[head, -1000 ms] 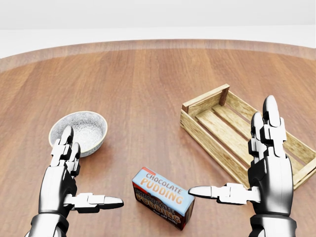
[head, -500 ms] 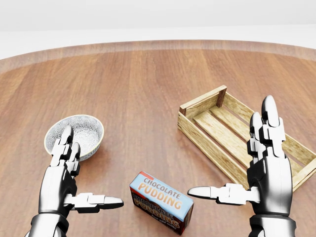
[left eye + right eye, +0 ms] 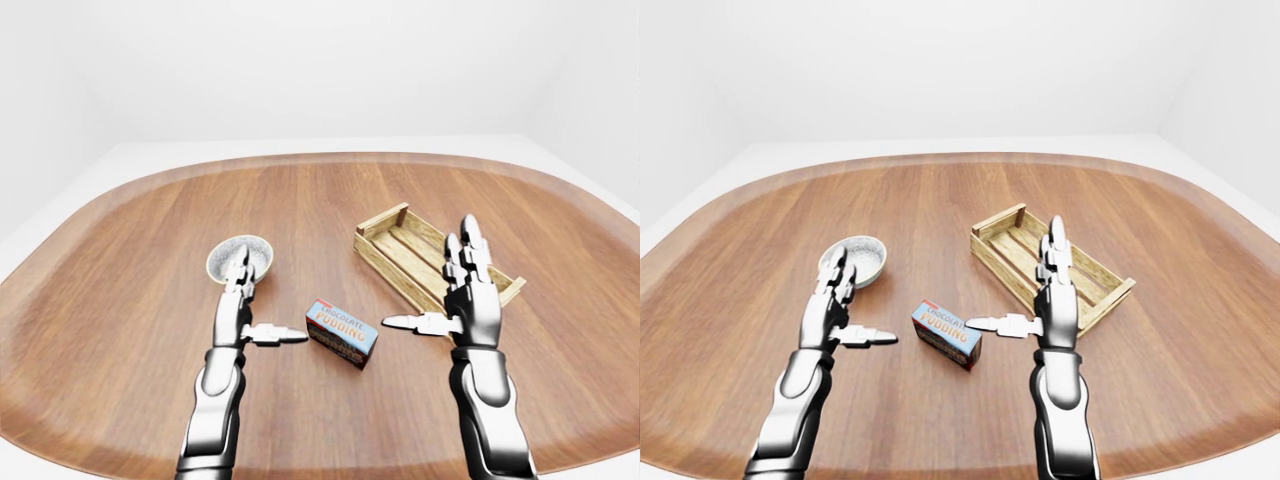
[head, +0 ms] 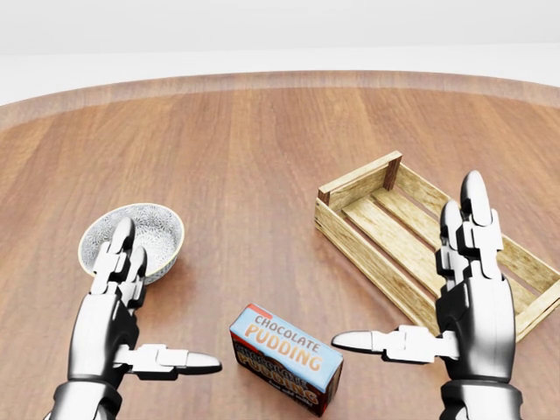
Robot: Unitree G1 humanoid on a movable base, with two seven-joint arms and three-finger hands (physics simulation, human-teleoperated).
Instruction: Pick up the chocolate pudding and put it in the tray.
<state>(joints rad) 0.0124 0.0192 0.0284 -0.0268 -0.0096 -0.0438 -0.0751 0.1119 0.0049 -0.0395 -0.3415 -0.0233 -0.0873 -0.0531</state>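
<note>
Reach step, nothing grasped yet: the chocolate pudding (image 4: 286, 357) lies between the 2 spread, empty hands, left hand (image 4: 112, 325) and right hand (image 4: 468, 306). The tray (image 4: 398, 236) seems partly behind the right hand; next, close on the box

Left hand (image 4: 114, 302) dropped slightly (maybe), thumb lower.

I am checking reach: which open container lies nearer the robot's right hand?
The slatted wooden tray, just beyond the right hand; the round speckled bowl lies by the left hand.
</note>
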